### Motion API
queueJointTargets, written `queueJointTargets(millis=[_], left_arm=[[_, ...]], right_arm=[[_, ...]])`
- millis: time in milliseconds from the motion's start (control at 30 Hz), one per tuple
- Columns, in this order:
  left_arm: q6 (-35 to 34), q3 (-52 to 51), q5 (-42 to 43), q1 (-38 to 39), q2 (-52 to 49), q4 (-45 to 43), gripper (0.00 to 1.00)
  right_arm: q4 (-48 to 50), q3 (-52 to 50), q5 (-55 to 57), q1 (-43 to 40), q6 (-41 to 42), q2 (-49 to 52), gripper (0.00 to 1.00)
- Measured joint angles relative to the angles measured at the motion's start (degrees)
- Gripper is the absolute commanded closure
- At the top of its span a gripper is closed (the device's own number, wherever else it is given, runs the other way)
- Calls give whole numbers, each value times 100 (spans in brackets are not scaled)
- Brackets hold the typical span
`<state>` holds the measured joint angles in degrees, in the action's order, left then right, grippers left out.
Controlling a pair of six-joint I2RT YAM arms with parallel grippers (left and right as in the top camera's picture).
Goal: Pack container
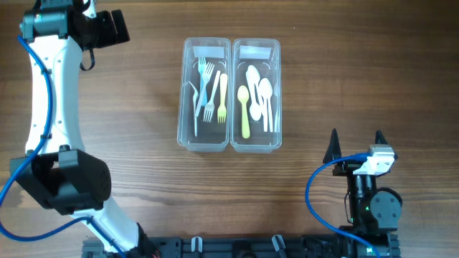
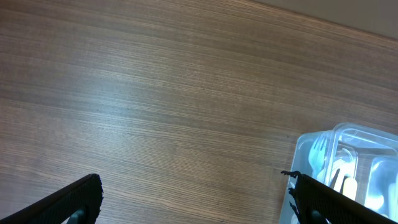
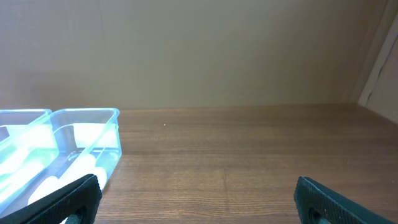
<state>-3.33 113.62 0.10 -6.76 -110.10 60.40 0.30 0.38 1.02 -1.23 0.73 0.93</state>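
Note:
Two clear plastic containers stand side by side at the table's middle. The left container (image 1: 206, 95) holds several forks, white, blue and yellow. The right container (image 1: 256, 95) holds several spoons, white and one yellow. My left gripper (image 2: 198, 194) is open and empty at the far left, well away from the containers; the left container's corner (image 2: 323, 155) shows beside its right finger. My right gripper (image 1: 355, 145) is open and empty near the front right; its wrist view shows the right container (image 3: 84, 146) to the left.
Bare wooden table (image 1: 129, 107) surrounds the containers. The left arm (image 1: 50, 93) stretches along the table's left side. A blue cable (image 1: 315, 190) loops beside the right arm's base.

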Motion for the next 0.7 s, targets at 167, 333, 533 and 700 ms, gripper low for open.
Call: queueJointTargets(millis=[167, 333, 533, 700], left_arm=[[0, 0, 0, 0, 0, 0, 0], [0, 0, 0, 0, 0, 0, 0], [2, 0, -2, 0, 0, 0, 0], [2, -2, -44, 9, 50, 221, 0]], right_arm=[[0, 0, 0, -2, 0, 0, 0], [0, 0, 0, 0, 0, 2, 0], [0, 0, 0, 0, 0, 2, 0], [0, 0, -2, 0, 0, 2, 0]])
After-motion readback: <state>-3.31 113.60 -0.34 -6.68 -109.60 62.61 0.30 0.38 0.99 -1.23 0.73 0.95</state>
